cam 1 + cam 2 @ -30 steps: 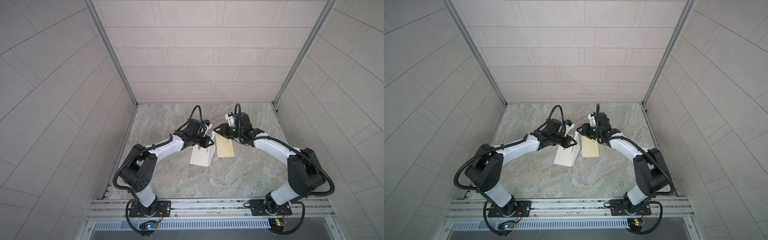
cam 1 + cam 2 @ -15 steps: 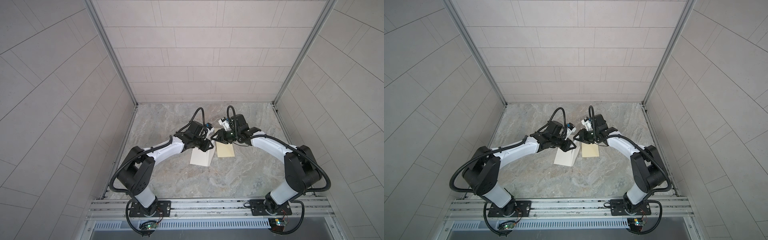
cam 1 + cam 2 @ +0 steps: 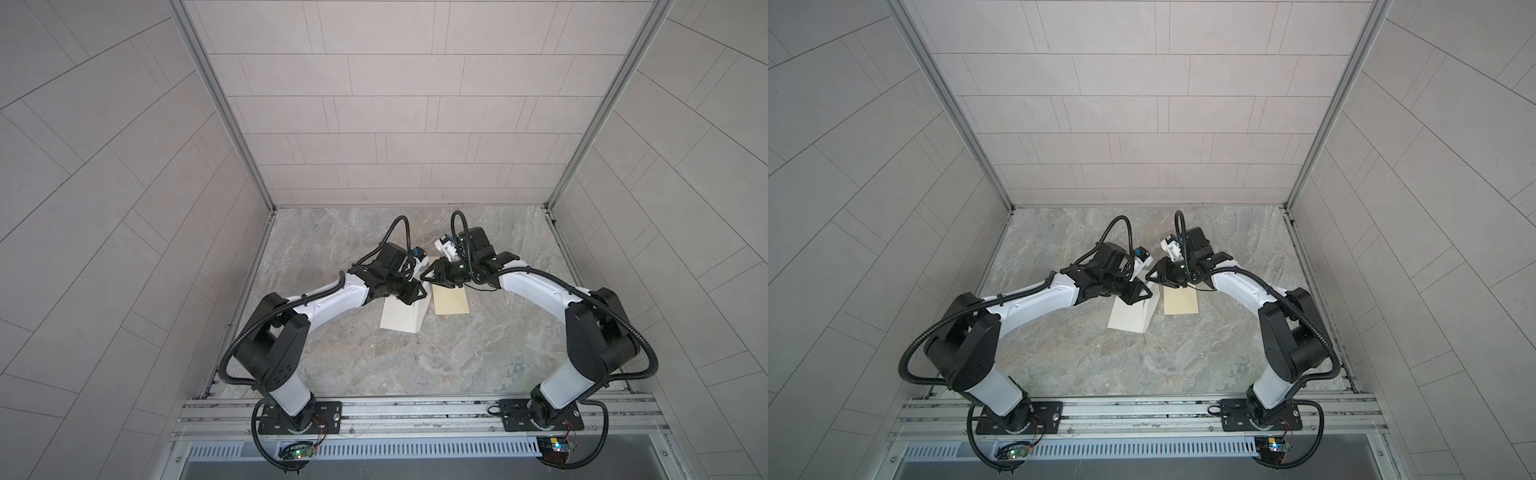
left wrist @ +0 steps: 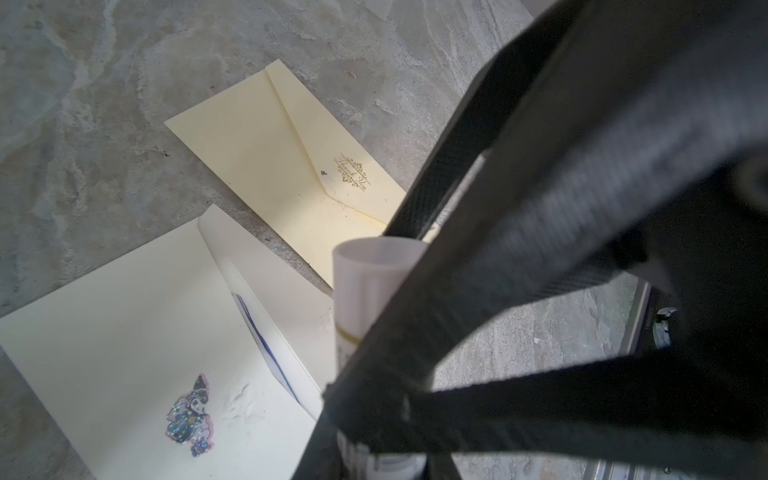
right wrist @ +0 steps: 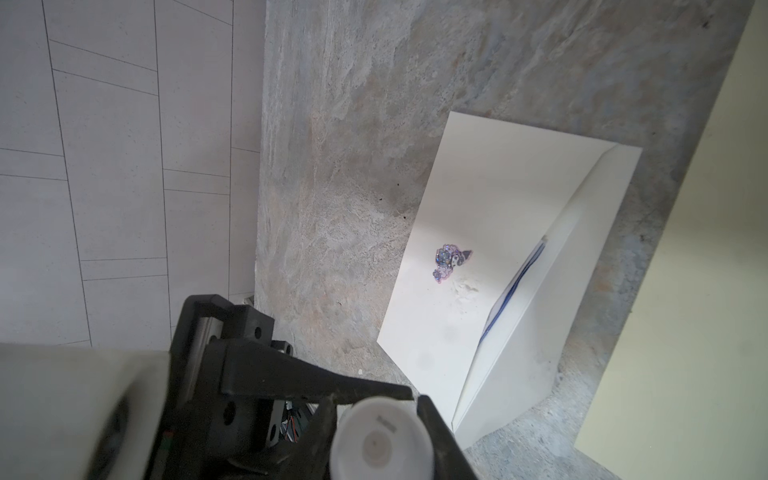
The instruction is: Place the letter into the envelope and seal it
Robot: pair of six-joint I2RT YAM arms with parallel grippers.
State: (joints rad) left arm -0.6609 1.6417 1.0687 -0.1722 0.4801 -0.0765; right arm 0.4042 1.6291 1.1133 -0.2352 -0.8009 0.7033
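Left gripper (image 3: pixel 419 291) is clamped nearly closed around a smooth white plastic tube (image 4: pixel 370 282), a glue stick by its shape. The right gripper (image 3: pixel 430 278) meets it tip to tip, its dark fingers either side of the tube's round flat cap (image 5: pixel 380 442); whether they press on it I cannot tell. Below both lies the table (image 3: pixel 415 365), a matte grey slab with mottled, stone-like veining. The white envelope rests on it open, its body flat and its flap raised, the letter's blue edge showing inside. Just beside it, apart by a narrow strip of table, a cream paper envelope (image 3: pixel 452 302) lies flat with its pointed flap down. The flap bears small gold script (image 4: pixel 352 171); the white envelope carries a glittery sticker (image 4: pixel 191 415).
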